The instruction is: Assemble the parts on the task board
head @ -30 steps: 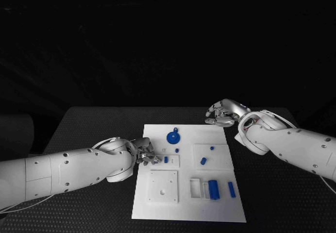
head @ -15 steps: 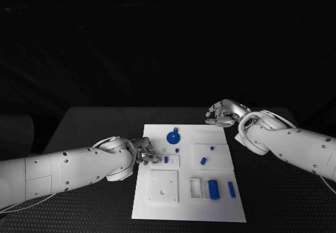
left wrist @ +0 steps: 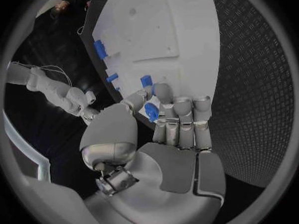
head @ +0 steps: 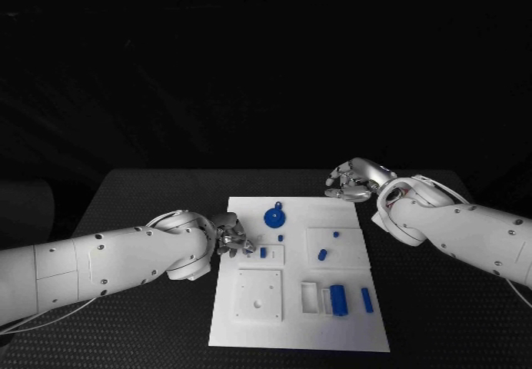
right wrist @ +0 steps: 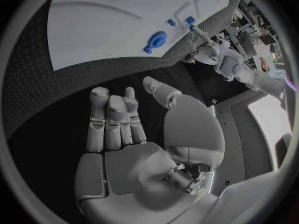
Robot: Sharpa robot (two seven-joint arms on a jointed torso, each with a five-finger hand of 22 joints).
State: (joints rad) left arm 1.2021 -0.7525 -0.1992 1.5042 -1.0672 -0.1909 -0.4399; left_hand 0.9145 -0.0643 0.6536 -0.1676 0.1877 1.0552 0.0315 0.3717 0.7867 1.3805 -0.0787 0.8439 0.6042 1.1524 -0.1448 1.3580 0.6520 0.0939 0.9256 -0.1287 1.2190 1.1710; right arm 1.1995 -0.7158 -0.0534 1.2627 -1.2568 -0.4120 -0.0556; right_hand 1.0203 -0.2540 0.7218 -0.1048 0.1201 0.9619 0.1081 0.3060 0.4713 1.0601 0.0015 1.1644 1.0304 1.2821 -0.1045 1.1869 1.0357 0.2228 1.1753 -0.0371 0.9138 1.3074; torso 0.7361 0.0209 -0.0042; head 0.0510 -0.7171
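The left hand [head: 230, 240] is down at the left edge of the flat white plastic task board [head: 250, 334], and the left wrist view tells us why: a small blue plastic part [left wrist: 151, 112] is pinched between thumb and fingers [left wrist: 184, 115], carried low over the board. My read is that it's being brought in to seat somewhere nearby, likely beside the short blue peg [head: 263, 251] standing just off those fingertips.

Over on the far side, the right hand [head: 355, 181] sits above the black textured desk [head: 144, 200] just off the board's far right corner, fingers [right wrist: 112, 115] curled loosely inward and holding nothing. It looks parked, out of the left arm's way.

On the board itself: a round blue disc with a small tab [head: 274, 217] near the far end, a small blue stub [head: 321, 254] in the right-hand square plate, and two blue pieces lying flat by the white slotted holder at the near end. The square white plate with holes [head: 258, 295] has nothing standing in it, so plenty of assembling remains, I'd say.

No brand, label or writing can be read anywhere.
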